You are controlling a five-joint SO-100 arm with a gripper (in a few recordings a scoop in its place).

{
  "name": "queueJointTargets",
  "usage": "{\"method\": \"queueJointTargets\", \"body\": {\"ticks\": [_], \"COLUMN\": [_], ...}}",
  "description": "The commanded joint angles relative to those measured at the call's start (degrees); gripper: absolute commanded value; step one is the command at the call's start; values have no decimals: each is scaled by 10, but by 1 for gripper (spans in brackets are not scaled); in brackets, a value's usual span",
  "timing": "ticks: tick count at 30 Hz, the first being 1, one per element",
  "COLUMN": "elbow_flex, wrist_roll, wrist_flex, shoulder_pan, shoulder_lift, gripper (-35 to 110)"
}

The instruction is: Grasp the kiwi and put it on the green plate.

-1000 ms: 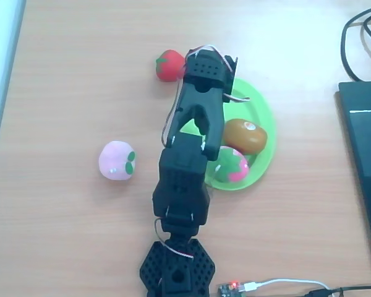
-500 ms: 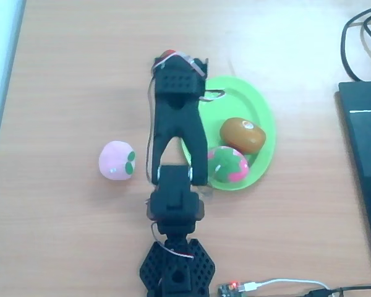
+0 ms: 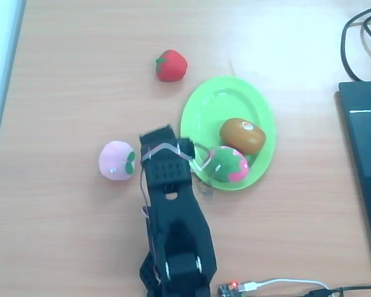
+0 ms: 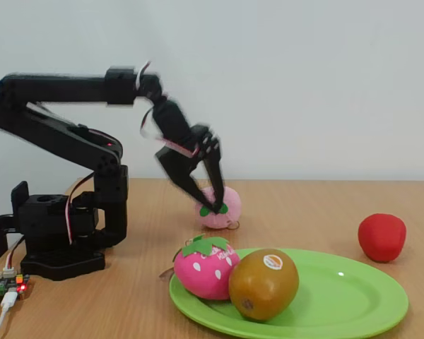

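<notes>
Resting on the green plate (image 3: pixel 201 105), the kiwi (image 3: pixel 243 135) lies on its side with its pale spot up, touching a pink-and-green toy strawberry (image 3: pixel 229 166) beside it on the same plate. The black arm's gripper (image 4: pixel 206 189) hangs above the table, fingers closed and holding nothing, in front of a pale pink ball (image 3: pixel 116 160) in the fixed view. A red strawberry (image 3: pixel 171 65) sits apart on the wooden table (image 3: pixel 80 74).
</notes>
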Motion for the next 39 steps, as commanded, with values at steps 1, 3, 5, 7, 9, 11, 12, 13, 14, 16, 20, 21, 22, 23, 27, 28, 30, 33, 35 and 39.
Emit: {"method": "queueJointTargets", "body": {"ticks": [1, 3, 5, 7, 9, 11, 12, 13, 14, 16, 20, 21, 22, 23, 27, 28, 30, 33, 35, 39], "elbow_flex": [80, 120, 164, 208, 244, 251, 254, 257, 259, 262, 262, 262, 261, 258, 250, 249, 247, 247, 247, 247], "wrist_roll": [5, 109, 113, 83, 85, 97, 97, 97, 97, 96, 94, 94, 91, 85, 70, 67, 71, 82, 82, 83], "wrist_flex": [-33, -76, -98, -101, -98, -98, -98, -98, -95, -83, -18, -4, 5, 12, 55, 62, 72, 72, 72, 72], "shoulder_pan": [-3, 1, 0, -9, -14, -14, -18, -21, -24, -25, -27, -27, -26, -27, -22, -17, -9, 4, 4, 1], "shoulder_lift": [67, 95, 127, 159, 186, 207, 214, 221, 231, 250, 292, 301, 304, 304, 304, 304, 304, 304, 304, 304], "gripper": [-8, -8, -8, -8, -8, -8, -8, -8, -8, -8, -8, -8, -8, -8, -8, -8, -8, -8, -8, -8]}}
